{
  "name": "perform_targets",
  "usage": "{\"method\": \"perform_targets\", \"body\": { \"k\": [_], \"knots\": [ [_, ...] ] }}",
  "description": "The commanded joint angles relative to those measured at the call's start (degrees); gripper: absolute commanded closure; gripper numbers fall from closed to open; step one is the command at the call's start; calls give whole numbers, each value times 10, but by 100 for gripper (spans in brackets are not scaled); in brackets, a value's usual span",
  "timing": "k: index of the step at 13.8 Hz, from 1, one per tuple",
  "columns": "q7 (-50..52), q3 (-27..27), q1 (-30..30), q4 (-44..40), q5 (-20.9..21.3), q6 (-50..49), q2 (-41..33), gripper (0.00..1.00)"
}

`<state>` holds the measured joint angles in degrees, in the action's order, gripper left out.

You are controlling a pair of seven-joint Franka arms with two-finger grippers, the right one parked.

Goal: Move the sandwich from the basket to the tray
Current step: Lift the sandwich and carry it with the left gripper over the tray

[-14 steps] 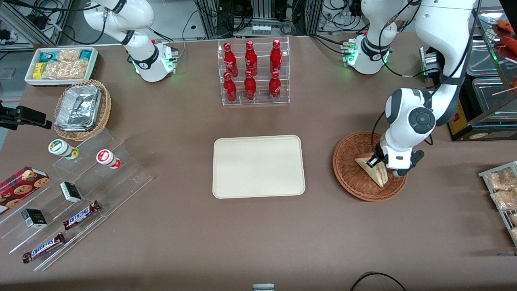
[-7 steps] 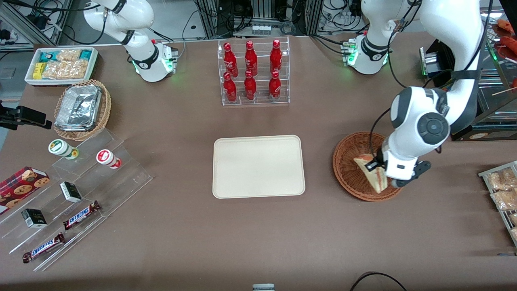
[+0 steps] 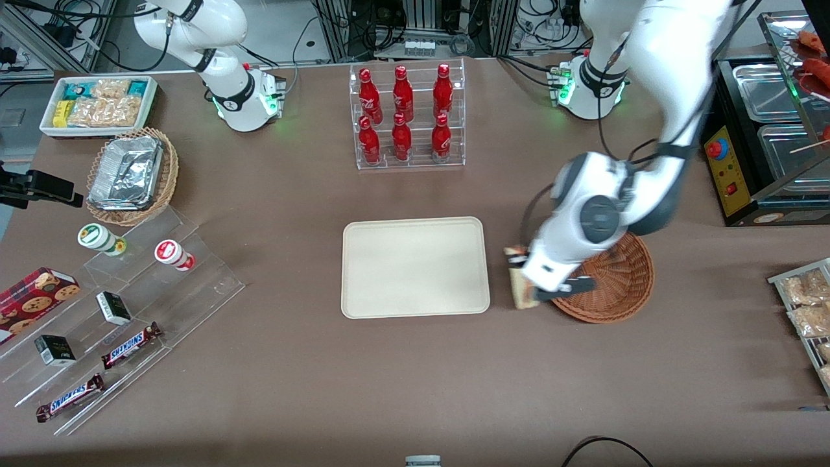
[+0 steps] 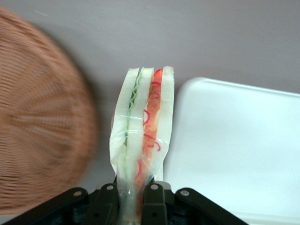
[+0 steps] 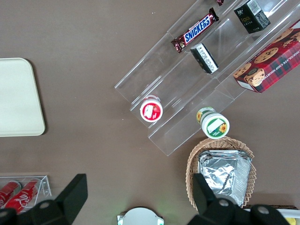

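Observation:
My left gripper [image 3: 519,275] is shut on the sandwich [image 3: 519,292], a wrapped white-bread wedge with red and green filling, held in the air over the bare table between the basket [image 3: 616,285] and the tray [image 3: 415,267]. In the left wrist view the sandwich [image 4: 143,126] stands on edge, pinched between the black fingers [image 4: 108,199] of the gripper [image 4: 132,199]. The woven basket [image 4: 42,126] lies to one side of it and the cream tray [image 4: 234,150] to the other. The basket holds nothing that I can see.
A clear rack of red bottles [image 3: 405,117] stands farther from the front camera than the tray. Toward the parked arm's end lie an acrylic stepped shelf with snack bars [image 3: 123,305], a foil container in a lighter basket [image 3: 130,175] and a white bin of snacks [image 3: 97,104]. A metal warmer [image 3: 771,149] stands toward the working arm's end.
The gripper has lifted the sandwich out of the basket and carried it sideways toward the tray. It now hangs over the table just outside the basket's rim.

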<state>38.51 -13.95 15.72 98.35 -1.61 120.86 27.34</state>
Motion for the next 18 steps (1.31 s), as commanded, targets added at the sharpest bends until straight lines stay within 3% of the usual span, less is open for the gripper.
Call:
{"method": "perform_targets", "body": {
  "k": [1, 5, 10, 13, 18],
  "knots": [
    [74, 5, 69, -110, 5, -25, 81, 100],
    [204, 5, 146, -171, 44, -24, 134, 100],
    [277, 7, 201, -244, 81, -23, 195, 100],
    [288, 8, 207, -248, 107, -24, 201, 100],
    [300, 7, 210, -263, 105, -26, 221, 100]
  ]
}}
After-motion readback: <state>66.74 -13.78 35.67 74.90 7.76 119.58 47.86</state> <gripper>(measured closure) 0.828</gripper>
